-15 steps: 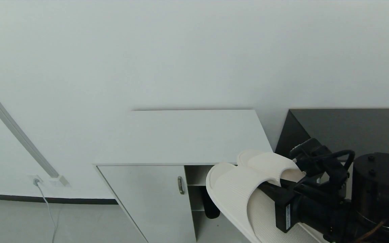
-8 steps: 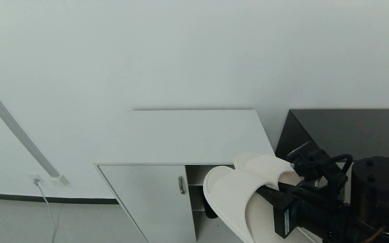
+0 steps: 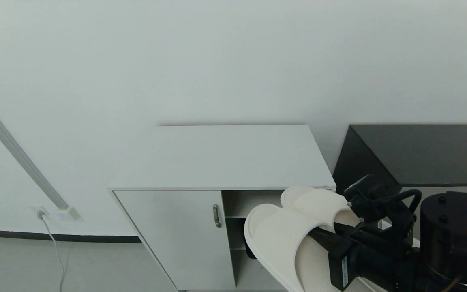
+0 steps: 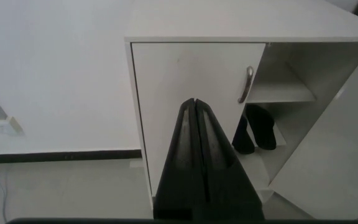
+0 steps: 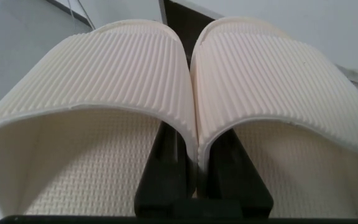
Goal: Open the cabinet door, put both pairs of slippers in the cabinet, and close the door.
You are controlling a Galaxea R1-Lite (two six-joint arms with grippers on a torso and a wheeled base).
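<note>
The cabinet (image 3: 233, 158) stood against the wall with its left door (image 4: 185, 68) closed and its right door (image 4: 334, 143) swung wide open, so the shelves on the right side were exposed. A dark pair of slippers (image 4: 255, 127) stood upright on the lower shelf, just beyond the closed door's handle (image 4: 246, 84).

The right hand (image 3: 326, 237) gripped the white slippers (image 3: 282, 235), pinching the two inner edges together so the pair lay side by side, touching. They were held out in the air in front of the open right half, toes toward the cabinet. In the right wrist view, its fingers (image 5: 166, 162) lay inside the slippers, under the ribbed straps.

The left hand (image 4: 194, 106) was closed on nothing, its fingers pressed flat together, and pointed at the closed left door, well apart from it.
</note>
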